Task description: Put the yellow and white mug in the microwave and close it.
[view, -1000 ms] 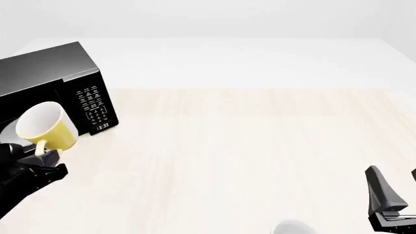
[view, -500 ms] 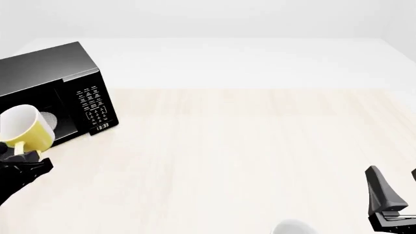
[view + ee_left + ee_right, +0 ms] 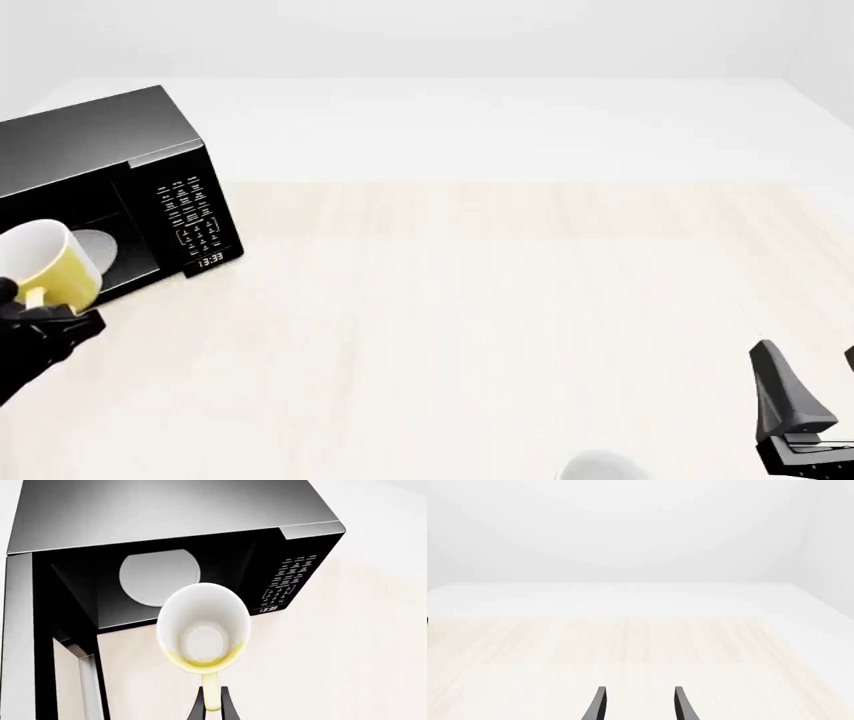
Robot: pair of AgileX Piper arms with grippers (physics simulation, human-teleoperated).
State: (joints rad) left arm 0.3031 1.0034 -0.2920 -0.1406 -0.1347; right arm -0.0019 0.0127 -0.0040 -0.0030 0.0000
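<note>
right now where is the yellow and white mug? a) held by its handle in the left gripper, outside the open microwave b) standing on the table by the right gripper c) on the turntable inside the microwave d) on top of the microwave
a: the left gripper pinches the handle of the yellow and white mug, which hangs in front of the open microwave, short of its turntable plate.

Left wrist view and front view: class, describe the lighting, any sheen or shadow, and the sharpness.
Left wrist view: soft sheen on the microwave top, dark cavity, mug crisp. Front view: flat even light, table almost shadowless, sharp throughout.
</note>
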